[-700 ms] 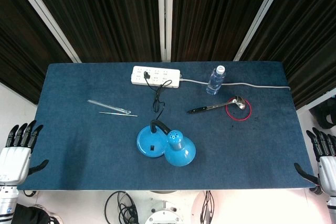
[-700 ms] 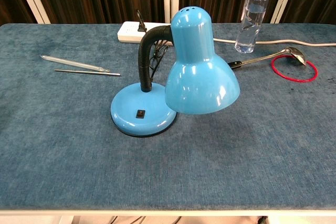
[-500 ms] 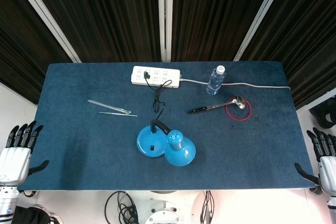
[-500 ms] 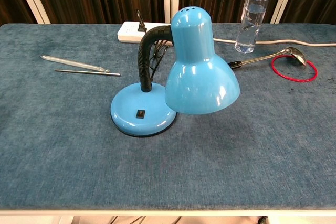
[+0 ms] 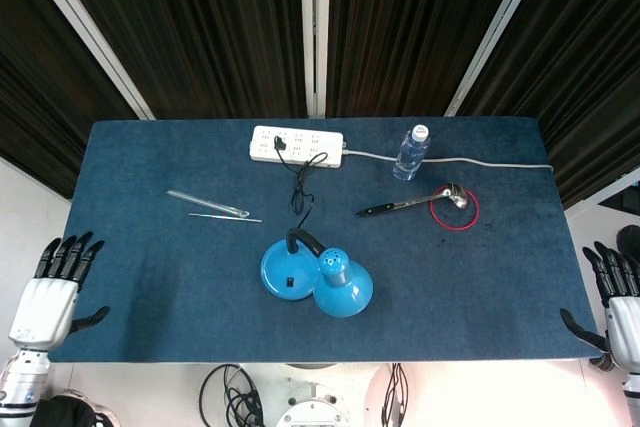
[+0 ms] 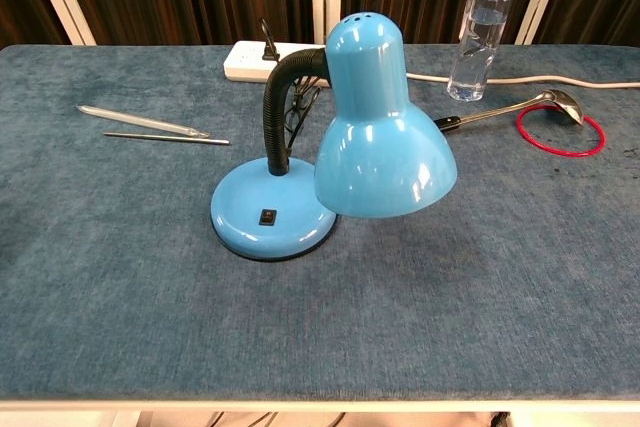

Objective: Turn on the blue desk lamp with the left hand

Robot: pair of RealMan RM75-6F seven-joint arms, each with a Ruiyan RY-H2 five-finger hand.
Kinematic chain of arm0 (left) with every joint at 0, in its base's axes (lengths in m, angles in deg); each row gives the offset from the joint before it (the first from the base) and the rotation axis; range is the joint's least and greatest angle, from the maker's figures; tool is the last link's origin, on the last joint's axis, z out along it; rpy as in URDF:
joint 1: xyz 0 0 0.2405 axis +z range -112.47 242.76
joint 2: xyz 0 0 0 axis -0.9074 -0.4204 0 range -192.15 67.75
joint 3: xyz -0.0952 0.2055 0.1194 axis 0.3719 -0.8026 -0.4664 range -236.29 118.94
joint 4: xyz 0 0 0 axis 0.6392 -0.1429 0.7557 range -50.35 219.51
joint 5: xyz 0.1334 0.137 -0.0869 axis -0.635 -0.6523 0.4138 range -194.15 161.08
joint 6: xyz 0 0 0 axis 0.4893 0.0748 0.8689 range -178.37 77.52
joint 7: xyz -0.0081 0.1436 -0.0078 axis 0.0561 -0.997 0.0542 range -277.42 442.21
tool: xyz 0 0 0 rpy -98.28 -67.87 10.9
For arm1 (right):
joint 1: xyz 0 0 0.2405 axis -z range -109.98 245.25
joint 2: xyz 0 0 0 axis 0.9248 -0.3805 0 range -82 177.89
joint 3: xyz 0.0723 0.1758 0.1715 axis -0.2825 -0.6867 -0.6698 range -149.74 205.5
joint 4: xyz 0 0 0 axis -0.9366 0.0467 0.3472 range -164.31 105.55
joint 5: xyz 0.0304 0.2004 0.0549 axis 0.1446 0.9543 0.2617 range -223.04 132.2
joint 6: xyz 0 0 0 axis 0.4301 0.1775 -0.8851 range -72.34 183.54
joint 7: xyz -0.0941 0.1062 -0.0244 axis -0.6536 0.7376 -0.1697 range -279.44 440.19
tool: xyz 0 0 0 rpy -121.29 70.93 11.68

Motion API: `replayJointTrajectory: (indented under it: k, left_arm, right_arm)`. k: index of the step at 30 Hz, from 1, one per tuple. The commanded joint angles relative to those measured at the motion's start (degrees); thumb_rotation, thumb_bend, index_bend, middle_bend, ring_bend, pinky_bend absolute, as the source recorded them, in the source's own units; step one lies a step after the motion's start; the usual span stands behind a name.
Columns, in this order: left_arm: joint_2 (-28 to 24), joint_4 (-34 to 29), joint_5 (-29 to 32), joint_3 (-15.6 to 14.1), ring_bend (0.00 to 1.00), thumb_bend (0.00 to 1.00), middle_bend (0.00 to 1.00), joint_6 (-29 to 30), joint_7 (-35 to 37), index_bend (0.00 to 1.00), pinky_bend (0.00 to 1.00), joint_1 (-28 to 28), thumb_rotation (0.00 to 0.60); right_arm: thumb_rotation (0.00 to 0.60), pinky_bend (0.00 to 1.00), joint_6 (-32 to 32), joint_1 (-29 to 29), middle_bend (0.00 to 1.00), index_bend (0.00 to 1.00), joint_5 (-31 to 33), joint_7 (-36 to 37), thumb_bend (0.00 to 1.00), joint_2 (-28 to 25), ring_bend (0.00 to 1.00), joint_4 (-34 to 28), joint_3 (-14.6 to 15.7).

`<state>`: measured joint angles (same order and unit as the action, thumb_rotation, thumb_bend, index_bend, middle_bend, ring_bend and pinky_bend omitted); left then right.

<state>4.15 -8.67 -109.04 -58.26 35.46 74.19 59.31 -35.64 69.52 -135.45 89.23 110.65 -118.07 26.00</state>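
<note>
The blue desk lamp [image 5: 318, 278] [image 6: 340, 147] stands near the table's front middle, its shade unlit and its black neck bent over. A small black rocker switch [image 6: 267, 216] [image 5: 290, 284] sits on the round base. The lamp's black cord runs back to the white power strip [image 5: 296, 144] [image 6: 262, 60]. My left hand [image 5: 55, 290] hangs off the table's front left corner, fingers spread, holding nothing. My right hand [image 5: 618, 305] is off the front right corner, fingers apart and empty. Neither hand shows in the chest view.
A clear glass tube and a thin rod [image 5: 212, 207] [image 6: 150, 125] lie left of the lamp. A water bottle [image 5: 410, 152] [image 6: 478, 35] stands at the back right. A metal ladle [image 5: 418, 200] [image 6: 505, 110] rests on a red ring [image 5: 454, 209] [image 6: 561, 131].
My left hand has moved right and slightly down, closer to the table's front left corner. The right hand has not moved. The lamp is unchanged.
</note>
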Motion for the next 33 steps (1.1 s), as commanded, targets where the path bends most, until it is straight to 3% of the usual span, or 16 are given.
replayJointTrajectory:
  k: [1, 3, 4, 6, 8, 16, 33]
  left_arm:
    - [1.89, 1.16, -1.78, -0.48, 0.27, 0.01, 0.25, -1.86, -1.36, 0.09, 0.35, -1.62, 0.600]
    - [3.75, 1.63, -3.22, -0.82, 0.47, 0.08, 0.39, -3.27, -2.60, 0.10, 0.57, -2.85, 0.600]
    - [4.58, 1.80, -3.86, -1.11, 0.59, 0.16, 0.52, -4.10, -3.12, 0.12, 0.67, -3.42, 0.600]
    - [6.55, 2.25, -5.23, -1.82, 0.71, 0.28, 0.70, -6.29, -4.58, 0.15, 0.76, -4.80, 0.600]
    - [8.30, 2.82, -6.19, -2.55, 0.80, 0.37, 0.81, -8.42, -6.12, 0.18, 0.85, -5.92, 0.600]
    - [14.77, 2.83, -6.94, -4.51, 0.82, 0.48, 0.85, -18.32, -12.73, 0.14, 0.87, -10.55, 0.600]
    - [24.03, 3.24, -1.96, -1.39, 0.82, 0.48, 0.86, -28.28, -16.05, 0.05, 0.87, -18.17, 0.600]
  right_arm:
    - [0.600, 0.00, 0.07, -0.13, 0.00, 0.00, -0.23, -0.41, 0.18, -0.24, 0.00, -0.37, 0.03]
    - [0.600, 0.00, -0.09, -0.06, 0.00, 0.00, -0.07, -0.43, 0.18, -0.28, 0.00, -0.41, -0.06]
    - [0.600, 0.00, -0.08, -0.02, 0.00, 0.00, 0.05, -0.33, 0.18, -0.28, 0.00, -0.42, -0.07]
    - [0.600, 0.00, 0.03, 0.04, 0.00, 0.00, 0.13, -0.22, 0.18, -0.33, 0.00, -0.45, 0.04]
    - [0.600, 0.00, -0.13, 0.12, 0.00, 0.00, -0.04, -0.15, 0.18, -0.34, 0.00, -0.44, 0.12]
    - [0.600, 0.00, -0.80, 0.56, 0.00, 0.00, 0.00, 1.17, 0.18, -0.32, 0.00, 0.36, 0.18]
    - [0.600, 0.00, -0.31, 0.72, 0.00, 0.00, 1.34, 4.05, 0.18, -0.06, 0.00, 2.52, -0.22]
